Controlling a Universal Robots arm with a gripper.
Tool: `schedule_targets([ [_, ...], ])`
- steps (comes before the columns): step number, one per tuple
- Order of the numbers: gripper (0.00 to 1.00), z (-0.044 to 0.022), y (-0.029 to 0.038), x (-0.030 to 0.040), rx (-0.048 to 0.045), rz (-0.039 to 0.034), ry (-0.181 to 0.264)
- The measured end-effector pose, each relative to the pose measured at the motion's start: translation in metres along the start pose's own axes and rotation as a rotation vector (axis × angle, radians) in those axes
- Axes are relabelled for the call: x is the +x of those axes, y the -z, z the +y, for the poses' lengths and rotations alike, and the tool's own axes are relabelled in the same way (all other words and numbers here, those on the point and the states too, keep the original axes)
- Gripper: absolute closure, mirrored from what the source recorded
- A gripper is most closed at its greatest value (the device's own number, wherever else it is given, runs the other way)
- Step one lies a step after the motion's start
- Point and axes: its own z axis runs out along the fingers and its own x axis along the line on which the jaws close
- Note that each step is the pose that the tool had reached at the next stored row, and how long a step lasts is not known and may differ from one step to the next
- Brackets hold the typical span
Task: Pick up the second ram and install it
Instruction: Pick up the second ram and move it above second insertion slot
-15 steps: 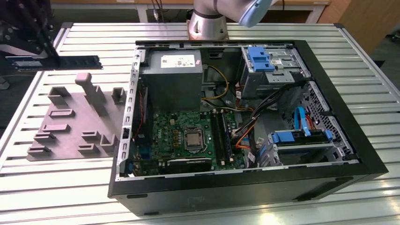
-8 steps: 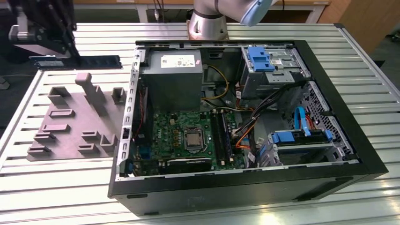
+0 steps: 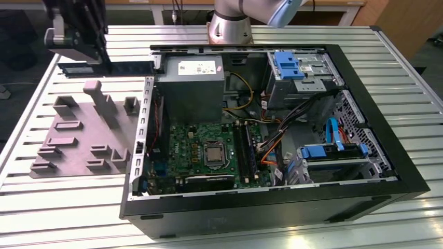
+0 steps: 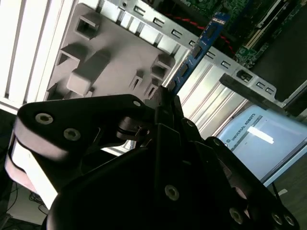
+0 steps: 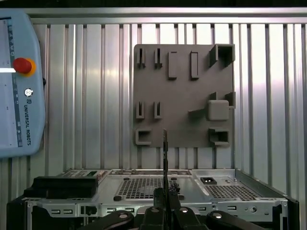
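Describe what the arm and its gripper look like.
The arm is a silver-grey metal tube with a light blue joint cap. The gripper is matte black, built of flat rounded links joined by silver bolts.

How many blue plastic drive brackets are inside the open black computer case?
2. One blue plastic drive bracket sits beside the grey power supply; the other sits nearer the camera, toward the exterior view's right. Others may be hidden.

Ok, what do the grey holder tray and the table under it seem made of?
The grey holder tray looks like matte plastic, maybe printed: dull uniform grey, blocky ribs. The table looks like bare aluminium: ribbed silvery slats with bright glare.
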Motion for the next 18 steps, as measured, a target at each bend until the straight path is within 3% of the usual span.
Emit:
schedule_targets([
  [18,0.86,-0.0601,0.0003,-0.0011,-0.0001,0.0,0.0],
])
